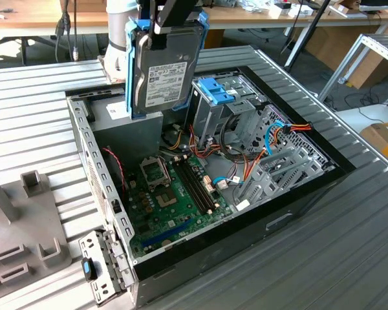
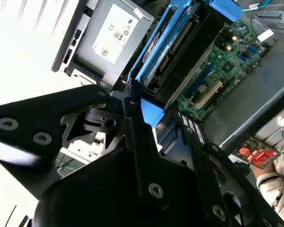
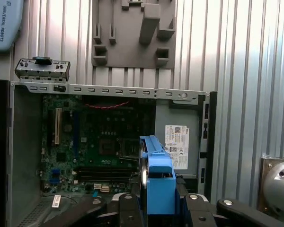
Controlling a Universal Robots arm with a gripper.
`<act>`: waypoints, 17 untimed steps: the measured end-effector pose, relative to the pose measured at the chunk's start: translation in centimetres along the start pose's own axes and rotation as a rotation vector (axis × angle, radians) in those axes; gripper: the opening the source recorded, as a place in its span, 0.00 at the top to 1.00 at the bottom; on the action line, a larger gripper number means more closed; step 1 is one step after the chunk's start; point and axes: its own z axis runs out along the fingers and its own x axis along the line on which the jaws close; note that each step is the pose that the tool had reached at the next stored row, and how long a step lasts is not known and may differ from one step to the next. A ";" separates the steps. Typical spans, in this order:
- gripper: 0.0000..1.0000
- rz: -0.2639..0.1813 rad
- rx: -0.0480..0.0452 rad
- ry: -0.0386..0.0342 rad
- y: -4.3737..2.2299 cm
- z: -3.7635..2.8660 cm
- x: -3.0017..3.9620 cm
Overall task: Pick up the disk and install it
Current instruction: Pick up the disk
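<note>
The disk, a black drive in a bright blue carrier, hangs upright over the back corner of the open computer case. My gripper is shut on its upper edge. In the first wrist view the carrier's blue end of the disk sits between my black fingers, above the motherboard. In the second wrist view the disk shows edge-on beyond my gripper, next to a grey metal box.
A drive cage with a light-blue latch stands to the exterior view's right of the disk, with cables beside it. A grey bracket with a blue clip and a grey fixture lie outside the case. A striped sleeve is beside the case.
</note>
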 end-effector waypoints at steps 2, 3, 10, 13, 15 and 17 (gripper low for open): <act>0.64 0.000 -0.0002 0.0003 0.01 -0.05 0.66; 0.64 0.000 0.0001 0.0000 0.05 -0.09 1.49; 0.64 0.000 0.0000 0.0000 0.17 -0.24 4.04; 0.64 0.000 -0.0001 0.0000 0.26 -0.37 5.89; 0.64 0.000 0.0001 -0.0012 0.31 -0.42 6.87; 0.64 0.000 0.0001 -0.0023 0.34 -0.46 7.47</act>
